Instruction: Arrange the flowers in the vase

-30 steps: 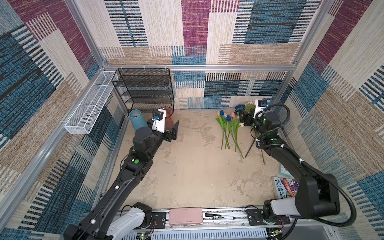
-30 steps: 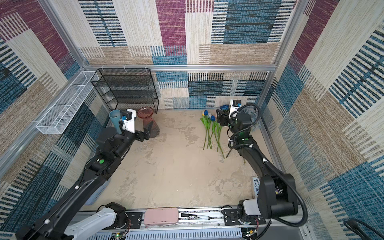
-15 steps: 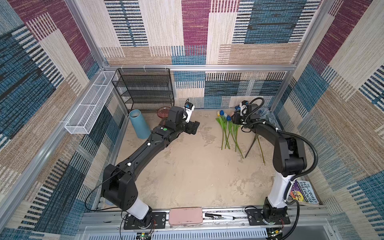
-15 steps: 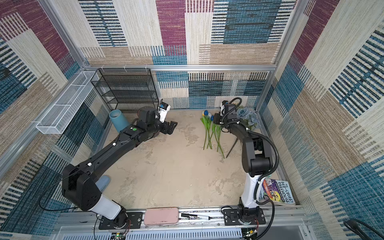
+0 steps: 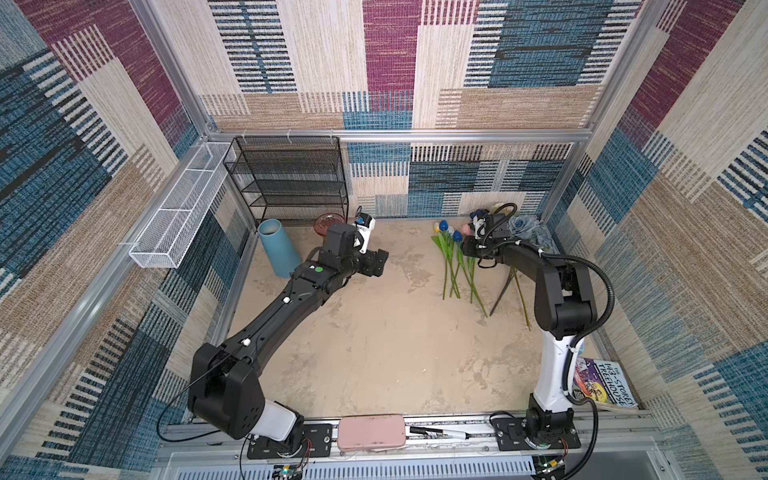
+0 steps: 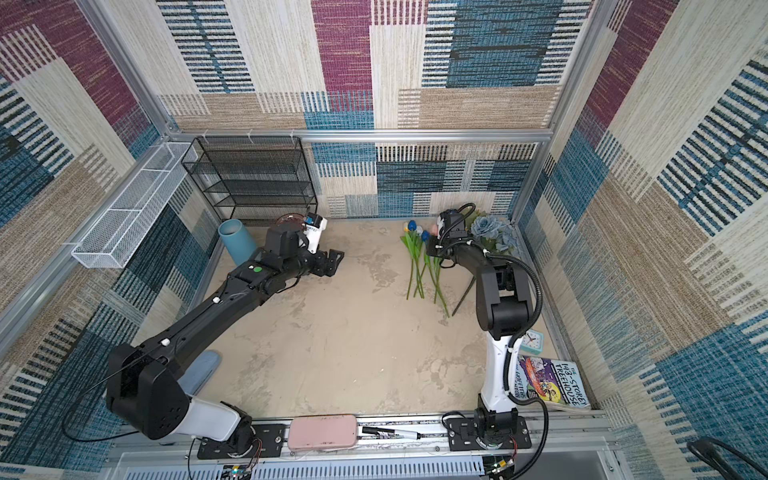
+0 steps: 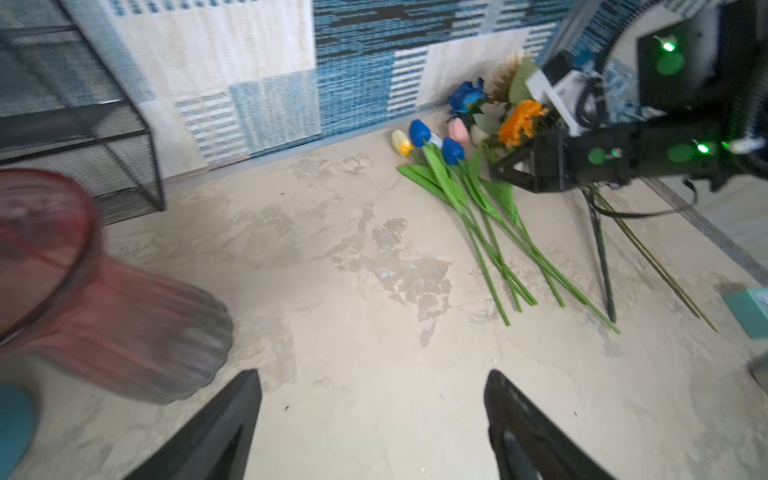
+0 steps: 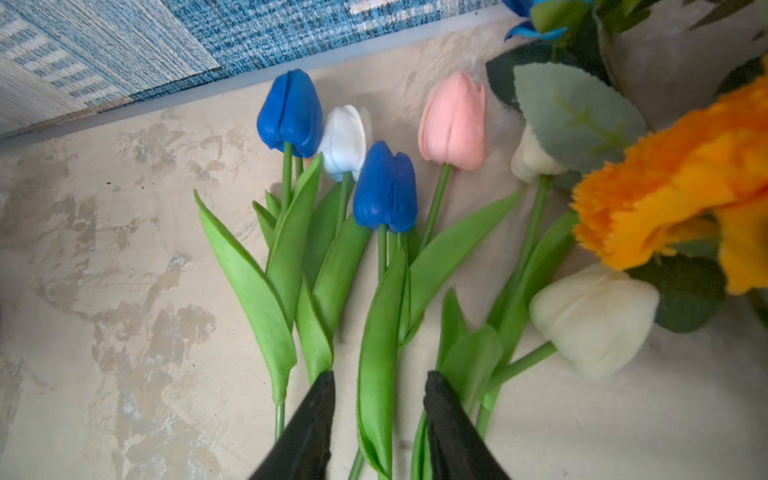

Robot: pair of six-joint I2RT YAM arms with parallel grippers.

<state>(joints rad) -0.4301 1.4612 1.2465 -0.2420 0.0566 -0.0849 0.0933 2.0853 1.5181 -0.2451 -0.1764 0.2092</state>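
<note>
Low, the right arm (image 5: 520,256) stretches over tulips (image 5: 451,261).

Blk wire rack (image 5: 286,183) rear-left; book (image 5: 602,384), pink case (image 5: 371,432), marker (image 5: 440,434) front.

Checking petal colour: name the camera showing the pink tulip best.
Right wrist: the pink tulip is close, sharp, its head unobstructed. In both top views it is a tiny pink dot; left wrist shows it small, far.

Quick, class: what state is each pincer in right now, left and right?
Left pincer: open, holding nothing.
Right pincer: open, with its jaws either side of the blue tulip stem and not clamped on it.
</note>
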